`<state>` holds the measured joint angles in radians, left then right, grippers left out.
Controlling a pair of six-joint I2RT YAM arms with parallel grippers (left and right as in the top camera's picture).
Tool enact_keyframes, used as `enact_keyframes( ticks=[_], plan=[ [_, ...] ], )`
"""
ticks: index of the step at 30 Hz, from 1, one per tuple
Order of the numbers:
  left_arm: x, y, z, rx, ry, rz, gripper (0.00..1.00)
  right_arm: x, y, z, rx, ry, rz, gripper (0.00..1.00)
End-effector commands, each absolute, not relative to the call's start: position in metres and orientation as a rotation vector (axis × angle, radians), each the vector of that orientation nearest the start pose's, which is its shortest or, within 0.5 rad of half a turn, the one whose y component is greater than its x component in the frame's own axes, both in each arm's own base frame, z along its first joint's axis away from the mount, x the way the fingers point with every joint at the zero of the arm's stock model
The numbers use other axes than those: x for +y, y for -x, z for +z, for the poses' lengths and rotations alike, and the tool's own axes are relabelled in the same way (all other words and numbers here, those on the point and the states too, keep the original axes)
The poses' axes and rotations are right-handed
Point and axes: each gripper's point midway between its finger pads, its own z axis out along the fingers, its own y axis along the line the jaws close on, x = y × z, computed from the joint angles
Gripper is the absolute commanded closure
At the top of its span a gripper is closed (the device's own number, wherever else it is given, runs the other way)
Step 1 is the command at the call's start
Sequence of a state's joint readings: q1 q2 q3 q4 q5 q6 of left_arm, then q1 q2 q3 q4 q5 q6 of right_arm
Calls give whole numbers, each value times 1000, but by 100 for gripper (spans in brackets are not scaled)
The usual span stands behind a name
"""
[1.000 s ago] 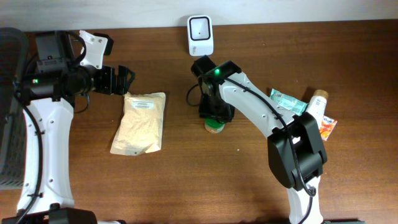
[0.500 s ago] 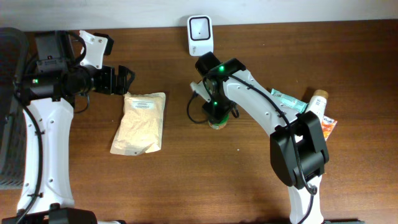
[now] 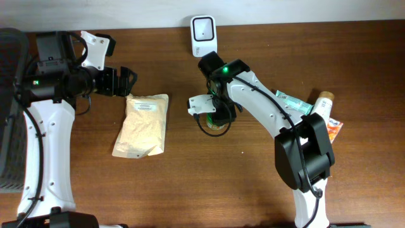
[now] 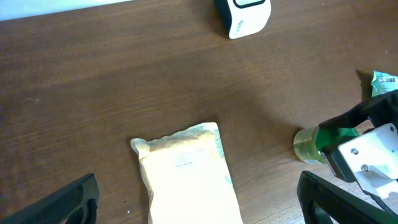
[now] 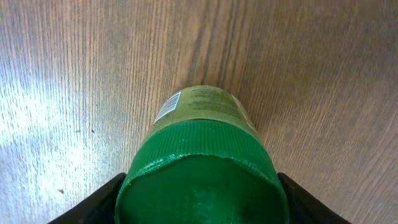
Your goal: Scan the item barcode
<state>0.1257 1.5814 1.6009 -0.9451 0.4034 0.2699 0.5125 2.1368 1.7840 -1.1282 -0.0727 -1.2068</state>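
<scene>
A small jar with a green lid [image 5: 199,124] stands on the wooden table, below the white barcode scanner [image 3: 204,35]. My right gripper [image 5: 199,199] is down over the jar [image 3: 219,126], one dark finger [image 5: 93,202] on each side of the lid. The lid hides whether the fingers touch it. My left gripper [image 4: 199,208] hangs open above the top end of a tan pouch [image 4: 186,177] lying flat at the left [image 3: 142,123], and holds nothing. The left wrist view also shows the jar [image 4: 309,144] and the scanner [image 4: 244,15].
A teal packet [image 3: 290,101], a tan bottle [image 3: 321,106] and an orange packet [image 3: 334,130] lie together at the right. A dark mesh basket [image 3: 9,126] stands off the table's left edge. The wall runs just behind the scanner.
The right wrist has turned over the jar, and its white camera mount now sticks out to the left. The jar shifted slightly toward the scanner. The left arm and the pouch have not moved.
</scene>
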Motion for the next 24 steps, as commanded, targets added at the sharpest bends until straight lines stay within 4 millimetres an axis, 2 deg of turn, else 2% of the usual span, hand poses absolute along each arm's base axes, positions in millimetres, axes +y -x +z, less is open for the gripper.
enact_keyframes(
  ticks=[1, 5, 7, 11, 14, 15, 18, 22, 24],
  plan=[
    [-13, -413, 256, 2396, -349, -315, 1, 226, -376, 63, 2022, 2248, 76, 2],
    [-13, -413, 256, 2396, -349, -315, 1, 228, -380, 67, 2243, 2010, 90, 2],
    [-13, -413, 256, 2396, -349, -316, 1, 234, -387, 83, 2402, 1760, 101, 2],
    [-13, -413, 256, 2396, -349, -316, 1, 241, -392, 146, 2646, 1261, 183, 2],
    [-13, -413, 256, 2396, -349, -315, 1, 250, -375, 190, 2785, 949, 362, 2],
    [-13, -413, 256, 2396, -349, -315, 1, 256, -365, 203, 2809, 904, 455, 2],
    [-13, -413, 256, 2396, -349, -316, 1, 263, -344, 215, 2851, 908, 600, 2],
    [-13, -413, 256, 2396, -349, -315, 1, 242, -331, 205, 2960, 907, 470, 1],
    [-13, -413, 256, 2396, -349, -315, 1, 239, -330, 204, 2973, 902, 444, 9]
  ],
)
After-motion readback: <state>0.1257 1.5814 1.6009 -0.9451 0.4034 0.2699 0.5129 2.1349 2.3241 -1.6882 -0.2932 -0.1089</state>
